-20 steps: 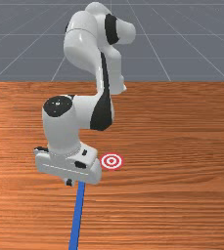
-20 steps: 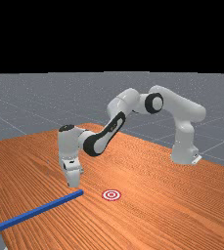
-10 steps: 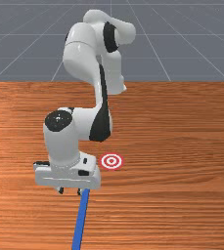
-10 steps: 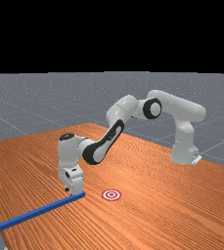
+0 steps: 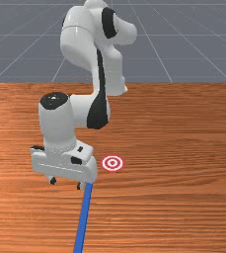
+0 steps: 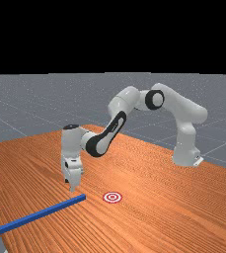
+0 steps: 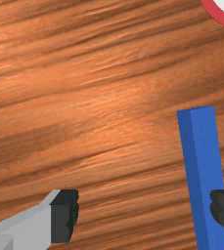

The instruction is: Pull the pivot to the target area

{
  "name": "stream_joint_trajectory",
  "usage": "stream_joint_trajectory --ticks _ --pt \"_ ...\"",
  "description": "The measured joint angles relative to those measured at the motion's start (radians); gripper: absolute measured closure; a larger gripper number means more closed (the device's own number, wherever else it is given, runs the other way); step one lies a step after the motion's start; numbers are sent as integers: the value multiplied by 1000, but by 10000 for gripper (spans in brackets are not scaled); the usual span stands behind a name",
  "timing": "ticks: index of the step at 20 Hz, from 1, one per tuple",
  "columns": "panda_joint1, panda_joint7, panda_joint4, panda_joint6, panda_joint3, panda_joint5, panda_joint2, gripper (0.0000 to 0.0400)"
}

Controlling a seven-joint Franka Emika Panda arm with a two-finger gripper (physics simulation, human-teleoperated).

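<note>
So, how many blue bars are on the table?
1: the blue bar lies to the far view's left of the target, one end near the open gripper.

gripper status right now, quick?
Gripper: open, jaws well apart, holding nothing; the blue bar isn't clamped between them.

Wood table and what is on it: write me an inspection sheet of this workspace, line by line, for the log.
Surface: table of orange-brown wood, grain visible.
Job's things: blue bar lies on the wood; its near end stops short of the red-and-white target, off toward the front view's left.
Clutter: nothing seen.
Gripper: the gripper is open, fingers apart, above the table near the bar's end, not gripping it.
Cables: nothing seen.
Surroundings: grey floor with pale lines; black background in the far view.
</note>
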Motion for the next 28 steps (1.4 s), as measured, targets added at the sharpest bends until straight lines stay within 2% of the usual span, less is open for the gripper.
stream_joint_trajectory --ticks 3,8,9,11,13,15,16,17,19,21,22,23,24,26,27,28 --pt "18 36 79 -147 -11 10 -15 0" --pt "79 158 16 -119 -17 9 -51 0" --pt "62 84 26 -120 18 25 -39 0" --pt "55 69 42 -109 31 37 -12 0" --pt "34 24 100 -105 67 71 59 0" --pt "34 -1 187 -93 80 80 161 0" --pt "36 4 271 -120 83 80 208 0" --pt "77 82 189 -47 7 16 161 5" --pt "98 98 436 -133 19 37 292 5" --pt "98 98 437 -133 19 37 290 1" --pt "98 74 520 -162 38 56 339 1" --pt "96 101 430 -87 21 36 296 2" --pt "102 85 532 -160 31 50 347 0" --pt "103 90 514 -150 31 49 337 1" --pt "107 77 572 -174 41 60 369 157" --pt "118 75 602 -179 20 75 387 251"
